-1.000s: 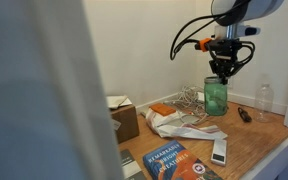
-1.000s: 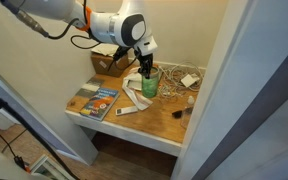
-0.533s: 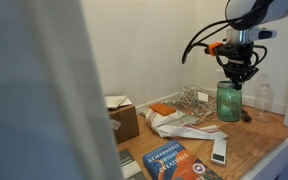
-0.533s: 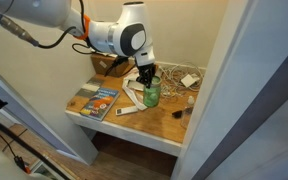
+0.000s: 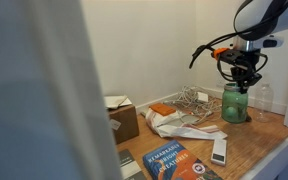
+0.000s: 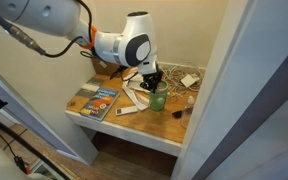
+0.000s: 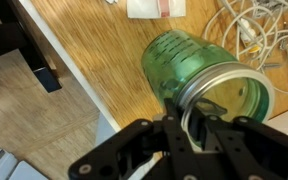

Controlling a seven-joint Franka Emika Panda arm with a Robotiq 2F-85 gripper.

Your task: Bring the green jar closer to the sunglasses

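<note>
The gripper (image 5: 240, 80) comes down from 12 o'clock onto the green jar (image 5: 234, 104), which stands upright over the far part of the wooden table (image 5: 254, 145). In the wrist view the fingers (image 7: 174, 128) are closed to a narrow gap with the jar's rim between them, one finger outside the glass and one inside the mouth, so the pincer has the jar (image 7: 196, 72) by its wall. Whether the jar's base rests on the wood or hangs just above it, I cannot tell.

In an exterior view the sunglasses (image 6: 180, 113) lie at about 4 o'clock from the jar (image 6: 158, 99), near it but not touching. In the view from the other side they are lost behind the jar or too small to make out.

A tangle of white cables (image 5: 191, 99) sits at 9 o'clock from the jar, against the back wall. A clear bottle (image 5: 265, 95) stands at 3 o'clock from it. Crumpled white paper (image 5: 180, 124) lies toward the middle of the table. At the front edge lie a white remote control (image 5: 219, 151) and a blue book (image 5: 175, 163). A cardboard box (image 5: 124, 119) with open flaps stands well apart from the jar, at 9 o'clock on the table.
</note>
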